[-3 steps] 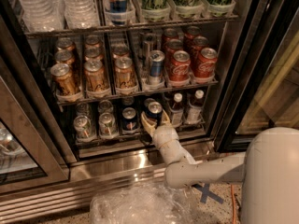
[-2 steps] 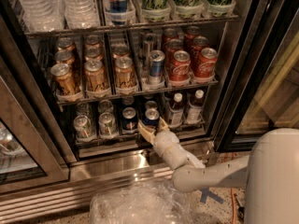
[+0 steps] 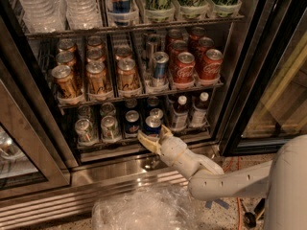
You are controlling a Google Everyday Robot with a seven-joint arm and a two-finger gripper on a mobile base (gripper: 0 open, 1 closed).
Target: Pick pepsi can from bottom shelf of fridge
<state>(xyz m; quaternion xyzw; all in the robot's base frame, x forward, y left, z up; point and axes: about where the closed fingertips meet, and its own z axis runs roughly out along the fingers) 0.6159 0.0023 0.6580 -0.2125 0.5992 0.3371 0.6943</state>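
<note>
The fridge [image 3: 240, 80] stands open. Its bottom shelf [image 3: 120, 146] is a dark wire rack with lanes. Dark-blue pepsi cans stand in two middle lanes: two [image 3: 132, 122] in the left of these, and a front one [image 3: 152, 125] with others behind it. My gripper [image 3: 154, 137] is at the shelf's front rail, right below that front pepsi can. Its cream fingers [image 3: 145, 141] are spread open, one on each side of the can's base. The can stands upright on the shelf.
Silver-grey cans [image 3: 85, 129] fill the left lanes and two dark bottles [image 3: 179, 112] stand right of the pepsi cans. The rack above holds gold cans [image 3: 96, 78], a slim blue-silver can [image 3: 159, 68] and red cans [image 3: 184, 68]. Crumpled clear plastic [image 3: 144, 210] lies on the floor.
My gripper has shifted slightly left along the front rail, and the arm has reached further in. The front pepsi can now shows above the fingers.
</note>
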